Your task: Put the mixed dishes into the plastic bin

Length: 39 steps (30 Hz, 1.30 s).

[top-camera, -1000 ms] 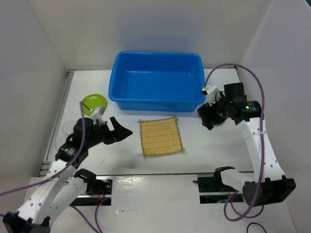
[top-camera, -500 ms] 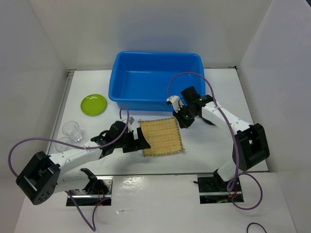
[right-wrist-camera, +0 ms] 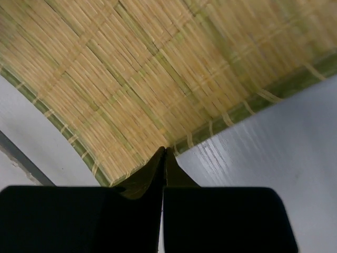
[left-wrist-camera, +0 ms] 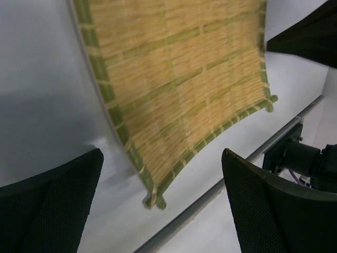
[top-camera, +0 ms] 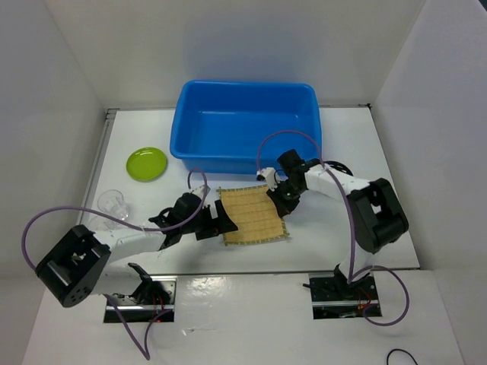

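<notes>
Mat: square tan woven bamboo mat (top-camera: 253, 215) lies flat on the white bench (top-camera: 327, 236), just in front of the blue bin and outside it, between the two arms.
Left jaws: spread wide and low over the bench at the mat's near left corner. In the left wrist view that corner sits in the gap between the two dark fingers (left-wrist-camera: 47, 205) and touches neither.
Right jaws: pressed together to a single point, with the tips down at the green border of the mat's right edge, near its front corner. I cannot tell whether the border is nipped.
Bin: plastic bin (top-camera: 247, 125) stands just behind the mat.
Plate: lime-green plate (top-camera: 147, 163) rests on the bench left of the bin, well apart from the mat.
Cup: clear glass cup (top-camera: 112, 202) stands in front of the plate.
</notes>
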Each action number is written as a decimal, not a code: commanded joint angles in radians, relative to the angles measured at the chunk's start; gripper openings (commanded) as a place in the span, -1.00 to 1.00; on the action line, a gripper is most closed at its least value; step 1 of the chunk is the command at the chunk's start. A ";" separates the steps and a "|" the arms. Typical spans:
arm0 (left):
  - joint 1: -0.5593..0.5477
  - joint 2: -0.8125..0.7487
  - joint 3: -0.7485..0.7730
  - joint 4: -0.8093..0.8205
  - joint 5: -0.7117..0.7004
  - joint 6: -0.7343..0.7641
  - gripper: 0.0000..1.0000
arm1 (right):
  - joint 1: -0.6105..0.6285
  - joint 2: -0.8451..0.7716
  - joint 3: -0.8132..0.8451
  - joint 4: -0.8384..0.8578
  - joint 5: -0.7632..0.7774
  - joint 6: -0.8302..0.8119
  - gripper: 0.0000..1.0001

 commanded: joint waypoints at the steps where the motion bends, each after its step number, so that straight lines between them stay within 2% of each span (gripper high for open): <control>1: -0.003 0.062 -0.021 0.137 0.003 -0.015 1.00 | 0.029 0.068 0.035 0.027 -0.038 -0.028 -1.00; 5: -0.003 0.177 0.007 0.168 0.014 0.005 1.00 | 0.041 0.103 0.035 0.049 -0.007 -0.007 -1.00; 13: 0.007 0.343 0.038 0.372 0.137 0.005 0.96 | 0.061 0.202 0.044 0.058 0.050 0.002 -1.00; 16: 0.007 0.343 0.018 0.478 0.193 0.014 0.52 | 0.070 0.202 0.044 0.058 0.050 0.002 -1.00; 17: 0.007 0.343 0.009 0.534 0.203 0.014 0.26 | 0.070 0.202 0.044 0.058 0.050 0.002 -1.00; 20: 0.007 0.352 -0.004 0.584 0.214 0.014 -0.17 | 0.070 0.193 0.044 0.058 0.050 0.002 -1.00; 21: 0.007 0.352 -0.004 0.584 0.214 0.014 -0.49 | 0.070 0.193 0.044 0.058 0.050 0.002 -1.00; 22: 0.007 0.366 -0.004 0.584 0.223 0.014 -0.62 | 0.070 0.193 0.044 0.058 0.050 0.002 -1.00; 24: 0.007 0.401 0.019 0.584 0.235 0.014 -0.67 | 0.070 0.193 0.044 0.058 0.050 0.002 -1.00; 29: 0.007 0.489 0.055 0.573 0.286 0.033 -0.47 | 0.070 0.183 0.044 0.058 0.050 0.002 -1.00; 32: 0.007 0.533 0.077 0.585 0.307 0.042 -0.44 | 0.070 0.183 0.044 0.049 0.050 0.002 -1.00; 34: 0.007 0.553 0.078 0.585 0.318 0.033 -0.77 | 0.070 0.183 0.044 0.049 0.050 0.002 -1.00; 35: 0.007 0.553 0.091 0.576 0.332 0.033 -1.00 | 0.070 0.183 0.044 0.049 0.050 0.002 -1.00; 39: -0.002 0.505 0.104 0.558 0.408 0.033 -1.00 | 0.054 0.104 0.063 0.014 -0.026 -0.028 -1.00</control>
